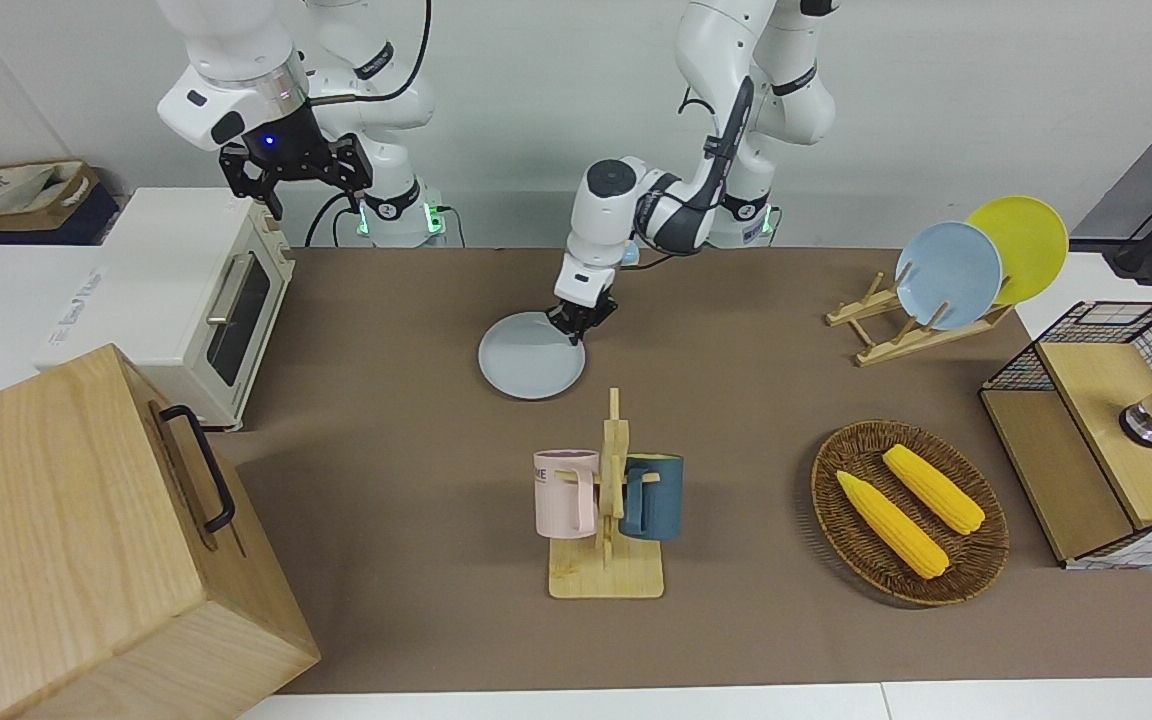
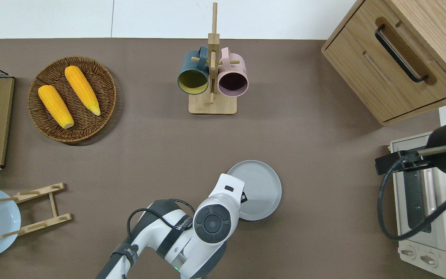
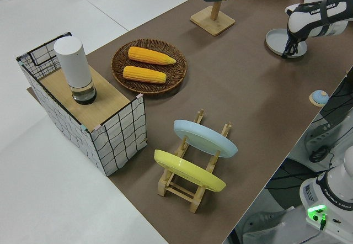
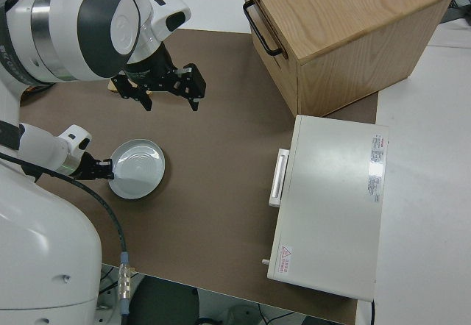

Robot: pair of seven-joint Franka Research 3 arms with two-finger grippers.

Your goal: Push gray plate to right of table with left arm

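The gray plate lies flat on the brown table, about midway along it and nearer to the robots than the mug rack. My left gripper is low at the plate's rim, on the side toward the left arm's end of the table, touching it. In the overhead view the arm's wrist covers that gripper. The right arm is parked, its gripper open and holding nothing.
A wooden mug rack holds two mugs. A toaster oven and a wooden cabinet stand at the right arm's end. A corn basket, a plate rack and a wire crate stand at the left arm's end.
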